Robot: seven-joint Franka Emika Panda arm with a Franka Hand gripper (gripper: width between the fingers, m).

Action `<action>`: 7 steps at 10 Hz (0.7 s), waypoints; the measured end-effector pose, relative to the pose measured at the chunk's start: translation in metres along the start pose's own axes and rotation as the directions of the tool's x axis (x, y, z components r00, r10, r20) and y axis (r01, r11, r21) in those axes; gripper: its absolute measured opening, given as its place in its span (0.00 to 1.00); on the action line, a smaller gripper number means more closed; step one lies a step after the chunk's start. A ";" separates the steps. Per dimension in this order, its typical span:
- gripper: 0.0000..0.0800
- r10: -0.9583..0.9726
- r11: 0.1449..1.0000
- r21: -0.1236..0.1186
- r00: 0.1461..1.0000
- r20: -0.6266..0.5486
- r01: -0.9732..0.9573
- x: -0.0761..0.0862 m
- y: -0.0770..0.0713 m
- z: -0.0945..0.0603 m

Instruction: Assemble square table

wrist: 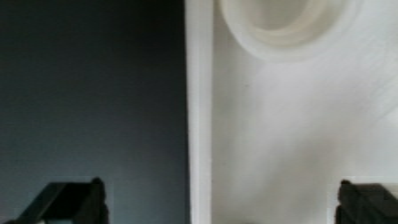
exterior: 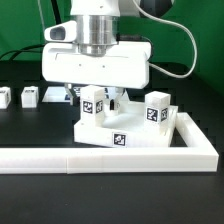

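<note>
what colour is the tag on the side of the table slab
Black-and-white pattern tag on the white slab; exterior view shows it best.

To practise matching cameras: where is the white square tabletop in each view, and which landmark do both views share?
Exterior view: the square tabletop lies low in the middle, inside the corner of the L-shaped rail.
Wrist view: the square tabletop fills over half the picture, close up, with a round socket showing.
Shared landmark: the dark table bordering the tabletop's straight edge.
</note>
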State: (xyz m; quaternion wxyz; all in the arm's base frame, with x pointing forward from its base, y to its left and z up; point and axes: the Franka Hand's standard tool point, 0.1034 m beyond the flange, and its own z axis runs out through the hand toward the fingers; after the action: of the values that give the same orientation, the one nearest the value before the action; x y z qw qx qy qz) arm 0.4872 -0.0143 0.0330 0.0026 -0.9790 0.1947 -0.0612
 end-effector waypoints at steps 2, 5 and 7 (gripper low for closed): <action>0.81 0.029 1.000 0.008 1.000 -0.001 -0.029 0.002 0.005 0.001; 0.81 0.046 0.999 0.001 0.999 -0.004 -0.046 0.001 0.012 0.007; 0.81 0.052 0.999 -0.001 0.999 -0.009 -0.052 -0.003 0.005 0.014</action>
State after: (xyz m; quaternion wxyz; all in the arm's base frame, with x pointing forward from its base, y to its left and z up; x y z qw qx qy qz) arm 0.4842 -0.0179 0.0190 0.0026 -0.9733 0.2199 -0.0655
